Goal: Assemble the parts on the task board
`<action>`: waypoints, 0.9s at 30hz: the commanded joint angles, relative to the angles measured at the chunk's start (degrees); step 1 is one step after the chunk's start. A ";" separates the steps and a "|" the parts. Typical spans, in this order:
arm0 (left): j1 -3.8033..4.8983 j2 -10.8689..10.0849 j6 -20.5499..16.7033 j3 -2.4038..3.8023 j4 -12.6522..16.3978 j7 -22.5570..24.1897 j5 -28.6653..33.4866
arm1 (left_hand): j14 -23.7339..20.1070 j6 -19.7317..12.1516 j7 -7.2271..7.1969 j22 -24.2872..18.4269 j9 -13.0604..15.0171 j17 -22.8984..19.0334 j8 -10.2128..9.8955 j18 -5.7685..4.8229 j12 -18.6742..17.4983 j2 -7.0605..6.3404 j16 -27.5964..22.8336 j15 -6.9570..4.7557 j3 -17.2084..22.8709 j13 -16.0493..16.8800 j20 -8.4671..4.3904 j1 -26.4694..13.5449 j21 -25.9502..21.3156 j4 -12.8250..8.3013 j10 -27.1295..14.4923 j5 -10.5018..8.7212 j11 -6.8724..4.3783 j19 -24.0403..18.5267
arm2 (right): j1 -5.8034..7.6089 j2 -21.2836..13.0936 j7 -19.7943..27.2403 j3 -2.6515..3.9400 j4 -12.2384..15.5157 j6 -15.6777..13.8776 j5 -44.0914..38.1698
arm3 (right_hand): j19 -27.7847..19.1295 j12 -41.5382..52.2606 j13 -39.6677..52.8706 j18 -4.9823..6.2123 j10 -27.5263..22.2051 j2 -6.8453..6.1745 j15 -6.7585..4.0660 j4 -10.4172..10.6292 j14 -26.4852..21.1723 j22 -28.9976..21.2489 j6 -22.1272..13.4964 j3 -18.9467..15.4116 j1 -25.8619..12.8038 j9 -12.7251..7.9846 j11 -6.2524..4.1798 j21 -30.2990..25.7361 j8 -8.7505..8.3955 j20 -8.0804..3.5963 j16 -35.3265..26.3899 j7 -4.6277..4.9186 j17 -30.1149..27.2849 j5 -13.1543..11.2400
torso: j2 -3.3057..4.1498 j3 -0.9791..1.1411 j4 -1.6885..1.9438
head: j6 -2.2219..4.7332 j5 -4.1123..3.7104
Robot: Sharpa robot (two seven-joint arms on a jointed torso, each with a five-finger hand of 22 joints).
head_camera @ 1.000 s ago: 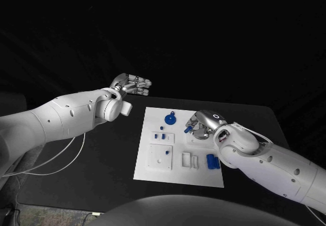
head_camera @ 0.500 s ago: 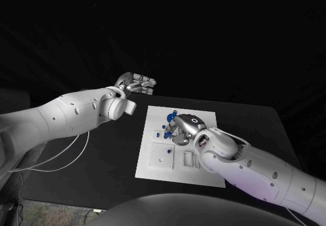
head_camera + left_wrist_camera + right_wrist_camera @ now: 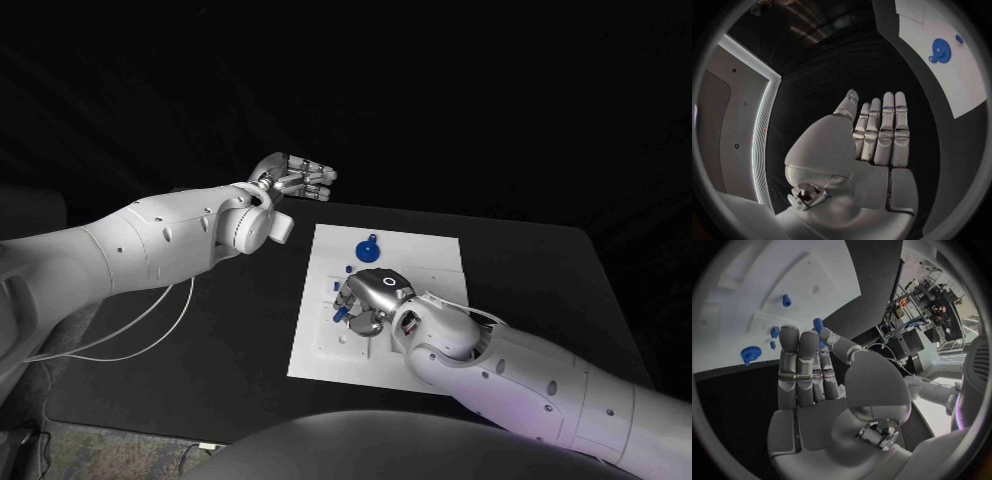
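**Right robot hand holds a blue part over the task board**

The right robot hand [image 3: 368, 300] sits low over the left-middle of the task board [image 3: 433, 250], pinching a small blue part [image 3: 817, 324] at its fingertips, the other fingers straight and close together. Beyond them lie more blue pieces: a blue gear [image 3: 366, 249] near the board's far edge and small blue pegs [image 3: 786, 300] standing in the plate. The left robot hand [image 3: 296, 178] hangs past the black surface's [image 3: 534, 260] far left corner, fingers straight, side by side, holding nothing.
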 commanded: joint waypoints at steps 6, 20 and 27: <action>0.11 0.04 0.59 0.05 0.31 0.25 -0.55 | -0.54 -0.08 0.09 -0.08 0.03 0.05 -0.12 0.25 -0.32 0.18 -0.14 -0.07 0.11 -0.03 0.11 0.40 0.20 -0.13 -0.29 0.10 0.06 -0.06 | -0.45 0.71 1.02 -0.99 -1.22 -0.20 -1.75 | 2.02 0.40 0.06 0.69 1.84 0.62 -0.50 -0.29 0.04 0.14 0.44 0.01 0.28 0.22 -1.28 -0.19 0.21 -0.52 -0.31 -0.04 0.10 0.26 | -0.01 0.00 -0.12 | 0.00 0.54; 0.11 -0.17 0.68 0.05 0.36 0.08 -0.60 | -0.57 -0.15 0.13 -0.08 0.03 0.03 -0.11 0.24 -0.32 0.16 -0.14 -0.05 0.08 -0.03 0.14 0.26 0.21 -0.14 -0.35 0.11 0.10 -0.10 | -0.73 0.36 0.80 -1.50 -1.21 0.74 -1.95 | 2.08 0.40 0.07 0.71 1.89 0.57 -0.49 -0.33 0.06 0.29 0.47 0.14 0.23 0.24 -1.29 -0.09 0.21 -0.51 -0.28 -0.04 0.14 0.29 | -0.01 0.03 -0.07 | 0.00 0.67; 0.11 -0.12 0.73 0.05 0.34 0.08 -0.60 | -0.57 -0.15 0.13 -0.08 0.03 0.03 -0.11 0.24 -0.32 0.16 -0.14 -0.05 0.08 -0.03 0.14 0.26 0.21 -0.14 -0.35 0.11 0.10 -0.10 | -0.88 0.47 0.69 -1.61 -1.56 1.28 -2.06 | 2.10 0.39 0.07 0.72 1.88 0.54 -0.48 -0.34 0.05 0.52 0.49 0.21 0.18 0.27 -1.28 0.02 0.21 -0.49 -0.24 -0.05 0.18 0.30 | 0.00 0.01 -0.09 | 0.00 0.79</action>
